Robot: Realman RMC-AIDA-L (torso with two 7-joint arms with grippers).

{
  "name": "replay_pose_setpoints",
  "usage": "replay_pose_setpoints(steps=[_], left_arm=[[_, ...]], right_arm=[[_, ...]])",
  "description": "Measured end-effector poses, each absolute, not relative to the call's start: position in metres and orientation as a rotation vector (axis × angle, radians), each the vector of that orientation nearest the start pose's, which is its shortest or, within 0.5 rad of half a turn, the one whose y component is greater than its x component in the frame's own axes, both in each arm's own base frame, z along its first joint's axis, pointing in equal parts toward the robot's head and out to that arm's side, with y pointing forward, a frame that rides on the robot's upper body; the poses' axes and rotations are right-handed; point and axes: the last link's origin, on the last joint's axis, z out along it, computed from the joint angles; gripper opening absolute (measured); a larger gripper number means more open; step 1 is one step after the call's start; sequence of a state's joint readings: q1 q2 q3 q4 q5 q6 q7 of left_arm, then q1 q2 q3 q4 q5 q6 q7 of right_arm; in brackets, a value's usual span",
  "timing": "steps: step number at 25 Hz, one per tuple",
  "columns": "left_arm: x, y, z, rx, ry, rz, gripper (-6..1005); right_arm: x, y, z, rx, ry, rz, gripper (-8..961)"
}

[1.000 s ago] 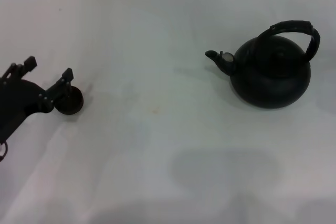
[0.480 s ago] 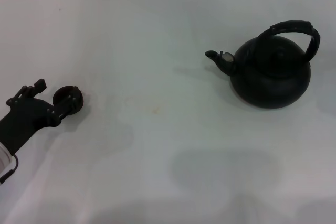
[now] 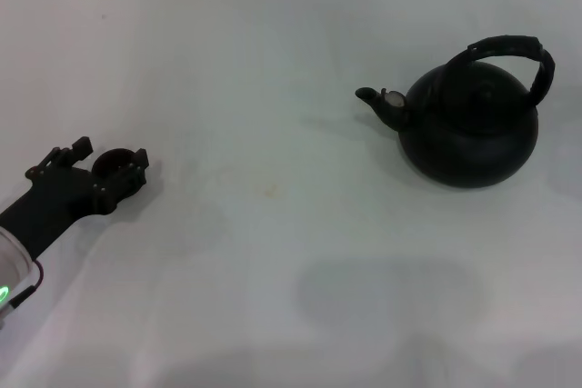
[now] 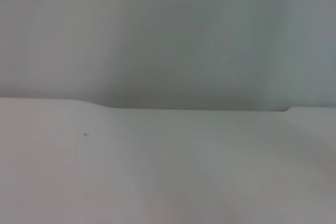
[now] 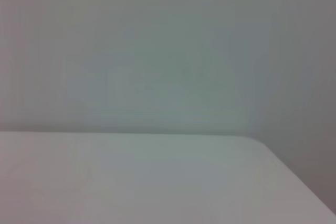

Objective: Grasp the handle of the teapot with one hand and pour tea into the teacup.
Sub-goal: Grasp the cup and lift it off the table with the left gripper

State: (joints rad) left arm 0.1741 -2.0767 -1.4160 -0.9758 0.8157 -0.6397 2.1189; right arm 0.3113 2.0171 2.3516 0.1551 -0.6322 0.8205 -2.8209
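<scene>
A white table (image 3: 273, 252) fills the head view, and the large round matte black teapot (image 3: 473, 129) stands upright on it, serving here as the landmark. Its short curved spout points toward the robot's left, and a lid knob sits on top of its body. The handle (image 3: 514, 52), a black arched hoop with a ribbed, wrapped look, rises over the teapot's top and leans a little to the robot's right; nothing is touching it. Well apart from the teapot, far off on the side its spout points to and a little nearer the robot, sits the teacup (image 3: 114, 165), small, round and dark, resting on the table. The left gripper (image 3: 109, 165) is at the teacup, its black arm reaching in from the lower left edge of the head view. Its two fingers are spread apart, one on each side of the cup; whether they press against the cup's wall cannot be told. A small green light glows on the arm's pale wrist section. The left wrist view and the right wrist view show only the pale table surface, its far edge and a plain wall.
</scene>
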Motion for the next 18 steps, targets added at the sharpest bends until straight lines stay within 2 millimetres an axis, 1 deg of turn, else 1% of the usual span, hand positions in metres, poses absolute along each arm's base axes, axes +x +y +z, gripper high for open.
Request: replay_pose_setpoints(steps=[9, 18], left_arm=[[-0.335, 0.246, -0.049, -2.020, -0.958, -0.544, 870], [-0.336, 0.248, -0.052, -2.023, -0.984, -0.537, 871]], right_arm=[[0.446, 0.291, 0.050, -1.451, 0.811, 0.278, 724], [0.443, 0.295, 0.052, -1.448, 0.799, 0.293, 724]])
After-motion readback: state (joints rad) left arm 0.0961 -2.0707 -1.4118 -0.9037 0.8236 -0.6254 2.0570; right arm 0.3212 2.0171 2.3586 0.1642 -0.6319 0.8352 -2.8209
